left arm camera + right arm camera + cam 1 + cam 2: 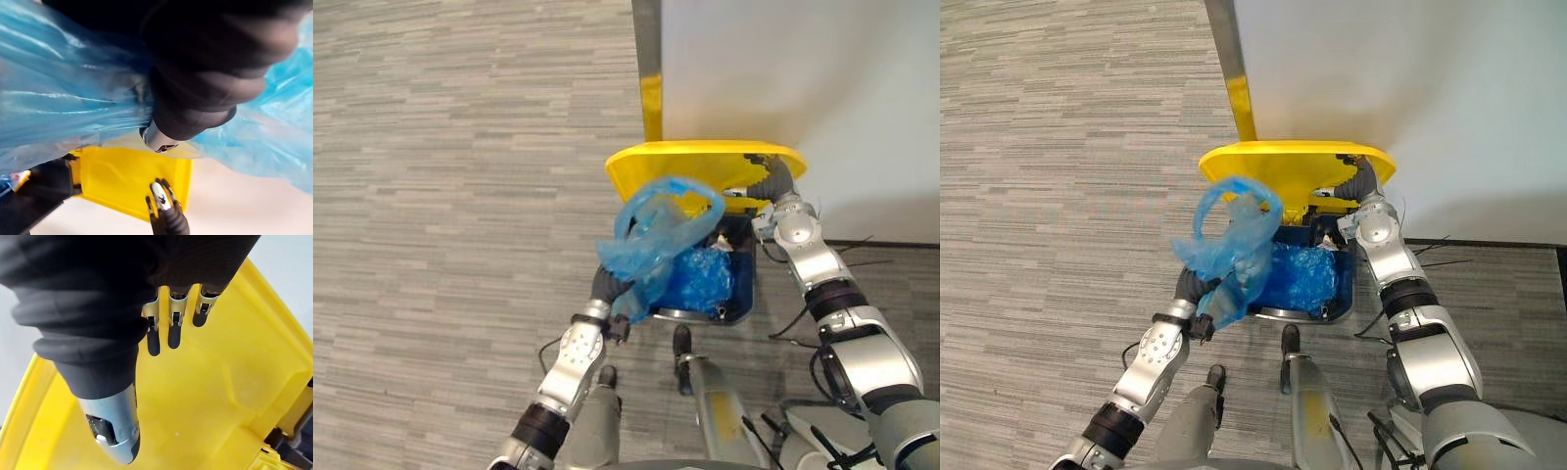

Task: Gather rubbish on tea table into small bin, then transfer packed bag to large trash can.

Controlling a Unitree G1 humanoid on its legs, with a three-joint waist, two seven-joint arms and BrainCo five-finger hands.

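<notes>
While the left hand [612, 311] has its fingers clamped on bunched film, the blue rubbish bag [656, 235] is held over the near left corner of the open trash can [745, 294], above its blue liner [703, 279]. The right hand [767, 177] props the raised yellow lid [695, 162], its fingers [173, 335] straight and slightly apart against the underside.

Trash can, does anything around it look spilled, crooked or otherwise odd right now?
Nothing stands out. The right hand holds the yellow lid up with straight fingers, and the left hand carries the blue bag above the open trash can, whose blue liner sits inside.
</notes>
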